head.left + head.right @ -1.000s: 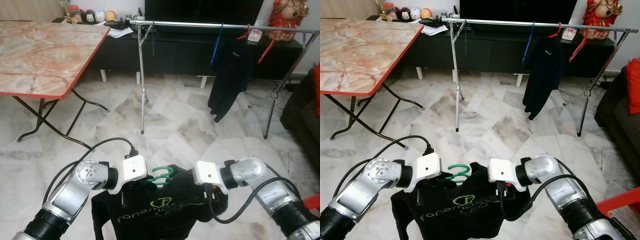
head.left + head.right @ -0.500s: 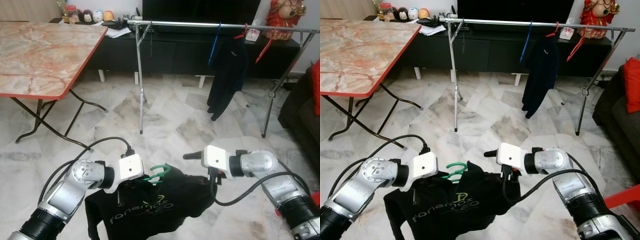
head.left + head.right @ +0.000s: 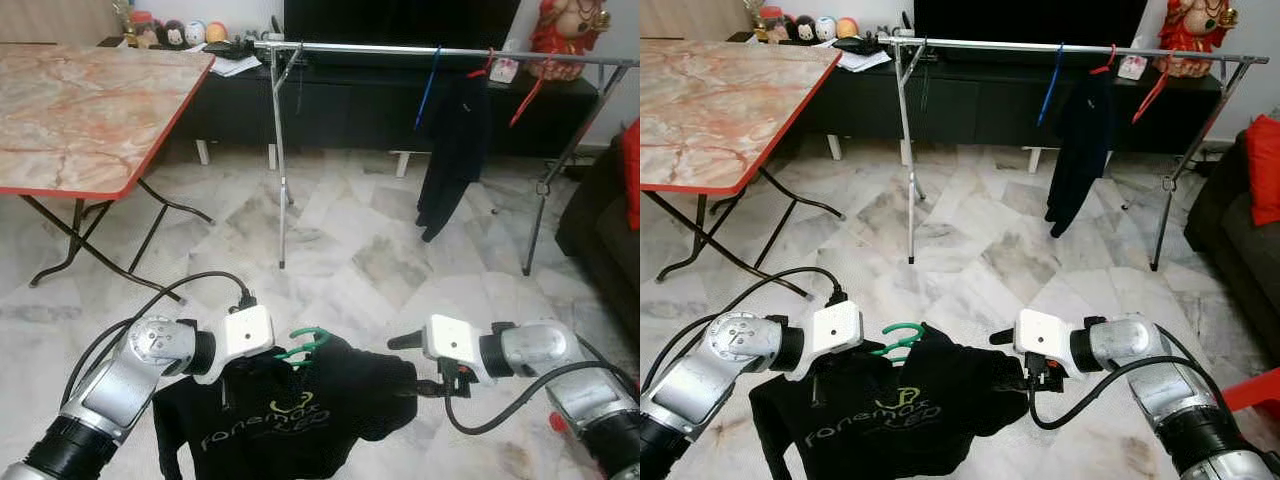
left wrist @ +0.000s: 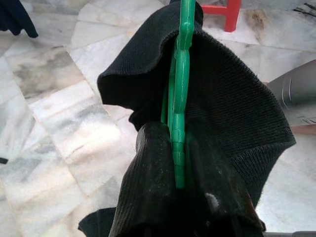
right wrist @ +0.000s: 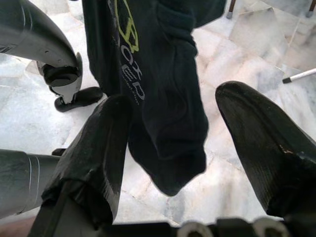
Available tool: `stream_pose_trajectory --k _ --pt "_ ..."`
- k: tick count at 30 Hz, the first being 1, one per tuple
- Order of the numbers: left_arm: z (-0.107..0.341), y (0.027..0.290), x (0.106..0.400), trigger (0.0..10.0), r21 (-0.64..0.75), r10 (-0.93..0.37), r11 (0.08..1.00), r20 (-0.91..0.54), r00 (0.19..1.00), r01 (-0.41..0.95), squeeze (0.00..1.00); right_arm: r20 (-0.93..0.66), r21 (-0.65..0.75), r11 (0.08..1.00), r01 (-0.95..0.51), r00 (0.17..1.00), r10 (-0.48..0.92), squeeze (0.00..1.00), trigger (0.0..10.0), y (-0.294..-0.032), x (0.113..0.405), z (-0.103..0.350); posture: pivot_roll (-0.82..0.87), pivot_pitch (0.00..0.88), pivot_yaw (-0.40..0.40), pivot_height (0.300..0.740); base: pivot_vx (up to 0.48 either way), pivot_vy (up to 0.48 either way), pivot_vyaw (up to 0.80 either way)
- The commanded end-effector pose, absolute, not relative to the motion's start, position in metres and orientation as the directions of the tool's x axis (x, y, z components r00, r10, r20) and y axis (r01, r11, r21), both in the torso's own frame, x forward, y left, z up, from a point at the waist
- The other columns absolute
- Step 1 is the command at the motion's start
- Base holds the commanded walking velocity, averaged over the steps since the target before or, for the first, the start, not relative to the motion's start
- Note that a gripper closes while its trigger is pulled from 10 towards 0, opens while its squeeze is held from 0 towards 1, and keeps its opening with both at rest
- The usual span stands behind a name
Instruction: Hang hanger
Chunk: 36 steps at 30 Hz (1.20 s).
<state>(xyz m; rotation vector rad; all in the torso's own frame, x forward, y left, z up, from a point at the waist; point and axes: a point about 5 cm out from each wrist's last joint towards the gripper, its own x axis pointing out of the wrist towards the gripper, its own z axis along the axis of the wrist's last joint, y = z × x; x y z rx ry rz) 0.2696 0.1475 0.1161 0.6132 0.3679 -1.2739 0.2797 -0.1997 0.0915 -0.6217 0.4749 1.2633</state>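
Note:
A green plastic hanger (image 3: 305,345) carries a black shirt (image 3: 300,410) with yellow-green lettering, hanging low over the marble floor. My left gripper (image 3: 283,356) is shut on the hanger's neck; in the left wrist view its fingers (image 4: 148,163) pinch the green stem (image 4: 178,98). To the right of the shirt, my right gripper (image 3: 408,365) is open. In the right wrist view, a fold of the shirt (image 5: 168,113) hangs between its spread fingers (image 5: 103,143). The metal clothes rail (image 3: 400,50) stands across the room ahead.
On the rail hang a dark garment (image 3: 450,150), a blue hanger (image 3: 428,85) and a red hanger (image 3: 487,68). A marble-top folding table (image 3: 80,100) stands at left, a dark sofa (image 3: 600,230) at right. A black TV cabinet (image 3: 350,105) is behind the rail.
My right gripper has come off the shirt and drawn back to the right, with its fingers apart. The left arm has carried the hanger and shirt slightly left.

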Motion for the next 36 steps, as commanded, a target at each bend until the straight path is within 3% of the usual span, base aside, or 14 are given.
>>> stream_pose_trajectory --k 1,6,17,36 --pt "0.125 0.151 0.273 10.0 0.244 -0.787 0.174 -0.548 0.283 0.954 0.00 -0.657 -0.159 0.198 -0.967 0.253 0.710 0.00 10.0 -0.208 0.277 0.089 -0.07 0.021 -0.071 0.740 0.000 0.000 0.00" --pt "0.128 0.157 0.273 10.0 0.236 -0.782 0.175 -0.557 0.280 0.956 0.00 -0.733 -0.177 0.224 -0.958 0.281 0.619 0.00 10.0 -0.226 0.273 0.076 -0.07 0.022 -0.073 0.740 0.000 0.000 0.00" --pt "0.134 0.156 0.269 10.0 0.185 -0.813 0.153 -0.535 0.230 0.971 0.00 -0.701 -0.218 0.349 -0.911 0.395 0.594 0.00 10.0 -0.226 0.279 0.058 -0.07 0.023 -0.079 0.740 0.000 0.000 0.00" --pt "0.138 0.148 0.263 10.0 0.143 -0.841 0.111 -0.514 0.170 0.983 0.00 -0.708 -0.171 0.374 -0.912 0.378 0.597 0.00 10.0 -0.219 0.273 0.033 -0.06 0.024 -0.081 0.740 0.000 0.000 0.00"
